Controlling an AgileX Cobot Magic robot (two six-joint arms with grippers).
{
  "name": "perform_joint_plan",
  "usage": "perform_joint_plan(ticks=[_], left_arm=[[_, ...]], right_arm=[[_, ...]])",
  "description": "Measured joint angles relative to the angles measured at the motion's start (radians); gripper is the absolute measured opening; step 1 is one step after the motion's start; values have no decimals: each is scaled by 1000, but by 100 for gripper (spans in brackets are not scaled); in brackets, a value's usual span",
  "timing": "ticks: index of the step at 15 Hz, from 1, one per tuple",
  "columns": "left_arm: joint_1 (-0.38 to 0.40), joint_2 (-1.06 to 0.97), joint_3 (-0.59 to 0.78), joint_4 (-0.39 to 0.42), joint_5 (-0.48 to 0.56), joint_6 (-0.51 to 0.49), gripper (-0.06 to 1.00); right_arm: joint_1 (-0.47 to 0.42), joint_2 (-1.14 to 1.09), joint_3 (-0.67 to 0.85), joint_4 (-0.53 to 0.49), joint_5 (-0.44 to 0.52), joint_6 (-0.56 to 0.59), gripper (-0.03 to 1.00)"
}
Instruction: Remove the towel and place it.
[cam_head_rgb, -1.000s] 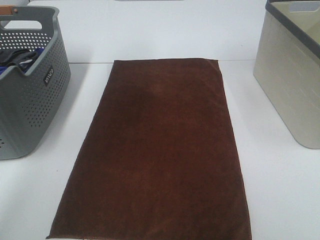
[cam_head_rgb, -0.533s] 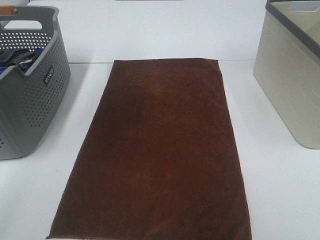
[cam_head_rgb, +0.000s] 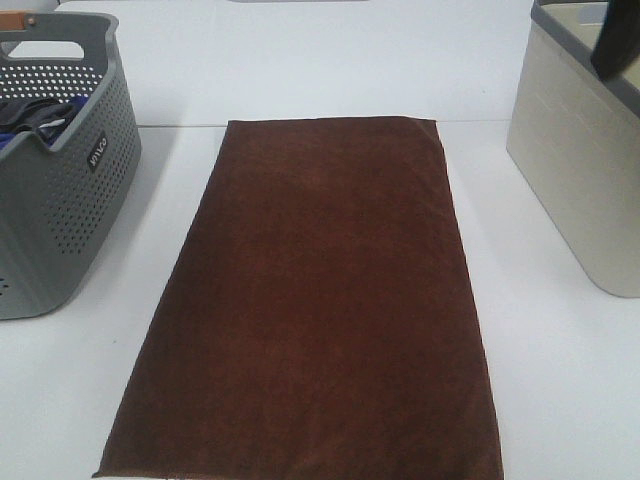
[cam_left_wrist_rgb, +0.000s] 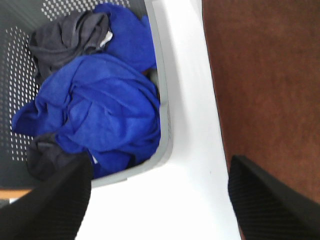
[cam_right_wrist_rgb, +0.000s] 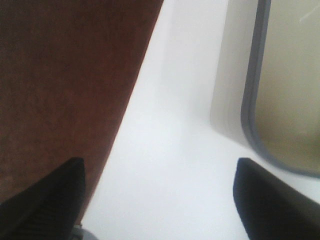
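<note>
Blue laundry (cam_left_wrist_rgb: 100, 115) inside the grey basket (cam_head_rgb: 60, 190) shows best from the left wrist. Brown towel (cam_head_rgb: 320, 300) lies flat, long axis running front to back on the counter (cam_head_rgb: 560, 370); both jaws gape, released.

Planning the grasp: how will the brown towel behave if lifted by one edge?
The towel lies flat and thin on the table, so it will likely drape and sag. Its napped surface suggests it won't be slippery. Being long, it may drag.

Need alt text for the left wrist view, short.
Open left gripper hangs above the white table, between a grey basket holding blue and dark laundry and the brown towel lying flat.
</note>
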Motion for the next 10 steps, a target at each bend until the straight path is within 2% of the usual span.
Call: perform_joint_plan(ticks=[3,6,10], left_arm=[[0,-227,269,-60,0,-5,73],[0,-446,492,-125,1,-5,73],[0,-687,704,-176,4,-5,73]], right_arm=[[0,-198,296,27,3,0,77],[0,-419,531,53,5,1,77],[0,-691,696,75,8,1,77]])
